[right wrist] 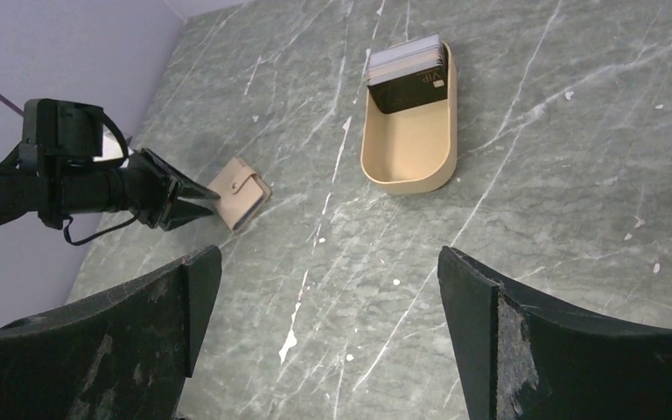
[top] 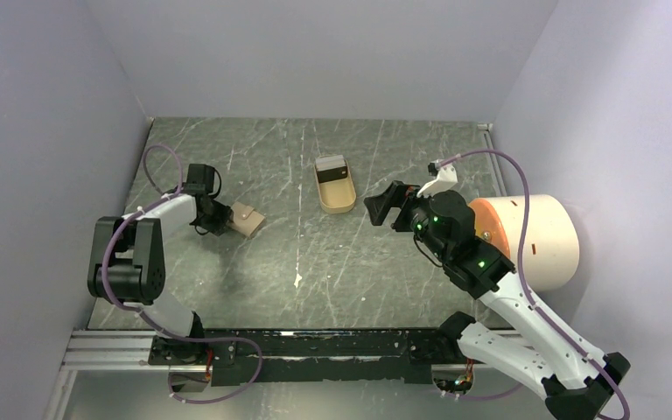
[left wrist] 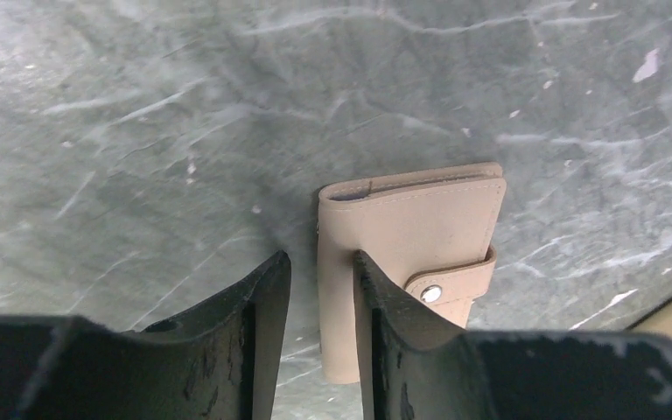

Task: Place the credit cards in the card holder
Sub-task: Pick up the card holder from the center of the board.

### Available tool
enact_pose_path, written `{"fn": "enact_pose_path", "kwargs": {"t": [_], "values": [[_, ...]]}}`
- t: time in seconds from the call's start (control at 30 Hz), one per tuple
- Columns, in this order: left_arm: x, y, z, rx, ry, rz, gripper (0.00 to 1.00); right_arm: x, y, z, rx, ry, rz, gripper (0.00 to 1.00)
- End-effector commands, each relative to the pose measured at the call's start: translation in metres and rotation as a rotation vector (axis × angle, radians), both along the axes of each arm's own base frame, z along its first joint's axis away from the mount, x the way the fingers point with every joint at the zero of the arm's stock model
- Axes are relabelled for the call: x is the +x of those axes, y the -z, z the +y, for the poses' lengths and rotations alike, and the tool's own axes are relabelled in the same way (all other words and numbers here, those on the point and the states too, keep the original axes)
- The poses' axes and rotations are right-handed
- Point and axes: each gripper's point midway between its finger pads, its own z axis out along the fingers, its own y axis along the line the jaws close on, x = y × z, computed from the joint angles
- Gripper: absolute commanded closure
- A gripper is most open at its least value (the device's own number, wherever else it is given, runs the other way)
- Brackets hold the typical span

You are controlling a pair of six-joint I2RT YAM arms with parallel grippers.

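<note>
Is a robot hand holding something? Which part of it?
The right gripper is open and holds nothing. The left gripper has its tips at the card holder's edge, but I cannot tell whether it is pinching it.

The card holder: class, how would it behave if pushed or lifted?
The card holder looks like soft stitched leather, snapped shut, so it probably flexes slightly yet stays closed. Lying flat on the smooth table, it would likely slide, not tip or roll.

Thin black and pale-grey credit cards [right wrist: 407, 68] lean stacked at the oblong tan tray's [right wrist: 405, 185] far end. The small tan leather card holder [right wrist: 239, 193] lies snapped shut, left of the tray.
</note>
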Motion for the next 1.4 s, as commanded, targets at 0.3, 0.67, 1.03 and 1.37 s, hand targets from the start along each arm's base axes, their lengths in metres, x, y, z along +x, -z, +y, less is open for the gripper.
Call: {"fn": "enact_pose_path", "kwargs": {"t": [0.3, 0.67, 1.03, 1.37], "values": [[0.017, 0.012, -0.012, -0.044, 0.108, -0.033, 0.91, 0.001, -0.004, 0.002, 0.029, 0.004, 0.009, 0.04], [0.004, -0.034, -0.058, -0.156, 0.412, -0.202, 0.91, 0.002, 0.010, 0.022, 0.024, -0.065, 0.090, 0.08], [-0.047, -0.055, -0.145, -0.294, 0.755, -0.265, 0.91, 0.006, 0.062, 0.072, 0.026, -0.205, 0.287, 0.26], [-0.091, -0.045, -0.184, -0.497, 0.872, -0.282, 0.83, -0.006, 0.135, 0.135, -0.087, -0.294, 0.460, 0.45]]}}
